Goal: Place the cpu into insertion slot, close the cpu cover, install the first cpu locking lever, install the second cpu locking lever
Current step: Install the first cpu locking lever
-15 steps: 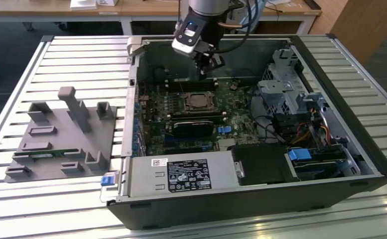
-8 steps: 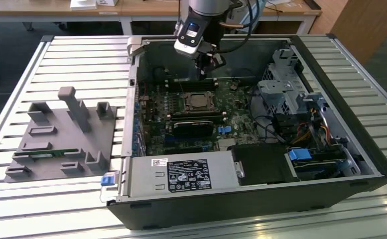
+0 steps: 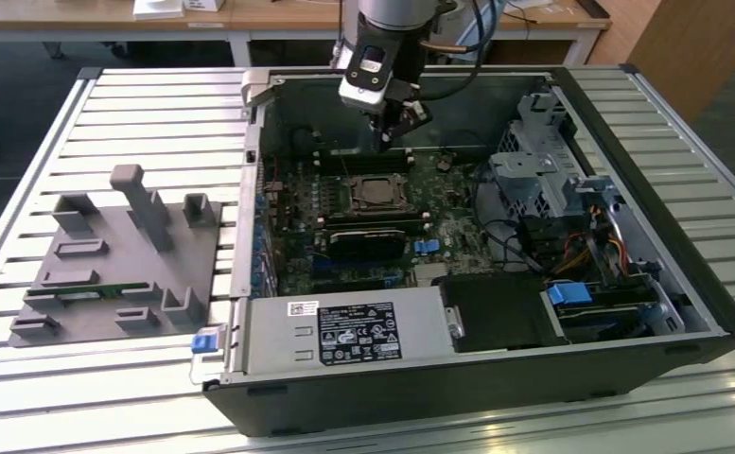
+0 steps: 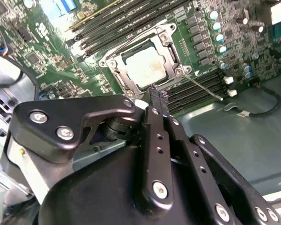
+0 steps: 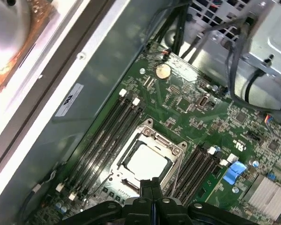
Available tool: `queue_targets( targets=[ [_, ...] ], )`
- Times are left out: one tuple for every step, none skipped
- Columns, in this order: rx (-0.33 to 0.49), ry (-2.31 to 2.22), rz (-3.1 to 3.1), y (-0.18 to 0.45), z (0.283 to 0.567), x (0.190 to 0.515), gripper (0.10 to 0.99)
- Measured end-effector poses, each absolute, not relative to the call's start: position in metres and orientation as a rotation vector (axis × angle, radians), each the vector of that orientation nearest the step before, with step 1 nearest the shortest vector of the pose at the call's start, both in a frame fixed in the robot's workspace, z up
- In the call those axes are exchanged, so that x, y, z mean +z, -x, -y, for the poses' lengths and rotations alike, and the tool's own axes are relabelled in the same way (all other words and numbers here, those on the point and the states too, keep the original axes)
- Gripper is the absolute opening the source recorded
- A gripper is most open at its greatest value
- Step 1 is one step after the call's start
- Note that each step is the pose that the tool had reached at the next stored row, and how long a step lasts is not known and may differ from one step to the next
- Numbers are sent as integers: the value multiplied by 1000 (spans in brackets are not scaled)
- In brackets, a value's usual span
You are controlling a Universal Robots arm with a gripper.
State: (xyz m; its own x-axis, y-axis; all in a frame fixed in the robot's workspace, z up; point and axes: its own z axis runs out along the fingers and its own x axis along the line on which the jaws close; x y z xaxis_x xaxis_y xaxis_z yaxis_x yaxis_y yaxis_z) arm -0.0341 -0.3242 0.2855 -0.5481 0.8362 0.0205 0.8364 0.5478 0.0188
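Currently the cpu (image 4: 147,68), a flat square with a dull silver top, sits in the insertion slot (image 4: 116,75) mid-motherboard (image 3: 456,218). The cpu cover (image 4: 169,47), a thin silvery frame, lies around it with the chip showing through the window. It looks to be down flat, though I can't confirm that from these angles. Gripper (image 4: 158,96) hangs just above the socket's edge near the case wall, fingers (image 4: 153,91) pinched together with nothing between them. The second wrist view shows a thin wire lever (image 4: 203,88) running out from a socket corner across the memory slots (image 4: 196,89); whether it's latched is unclear. The first wrist view adds a coin cell (image 5: 163,71) and a blue connector (image 5: 234,172) further out on the board. The exterior view gives the whole layout. The open computer case (image 3: 670,312) lies on a slatted table (image 3: 152,104), holding the board, a labelled silver-grey supply box (image 3: 355,333) and a drive cage (image 3: 537,180). On the exterior view's left, a grey fixture (image 3: 114,227) holds a green strip board (image 3: 77,291).
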Motion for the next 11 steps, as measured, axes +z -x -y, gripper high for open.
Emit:
queue_targets(
  targets=[
    [-41,1471,2765,34,324,286,106],
    [-41,1455,2773,34,324,286,106],
    [-41,1440,2781,34,324,286,106],
    [-41,1426,2788,34,324,286,106],
    [-41,1411,2796,34,324,285,106],
    [-41,1395,2803,34,324,285,106],
    [-41,1380,2811,34,324,285,106],
    [-40,1364,2818,34,324,286,106],
    [-40,1348,2826,34,324,286,106],
    [-40,1330,2834,34,324,286,106],
    [-40,1314,2842,34,324,286,106]
  ],
)
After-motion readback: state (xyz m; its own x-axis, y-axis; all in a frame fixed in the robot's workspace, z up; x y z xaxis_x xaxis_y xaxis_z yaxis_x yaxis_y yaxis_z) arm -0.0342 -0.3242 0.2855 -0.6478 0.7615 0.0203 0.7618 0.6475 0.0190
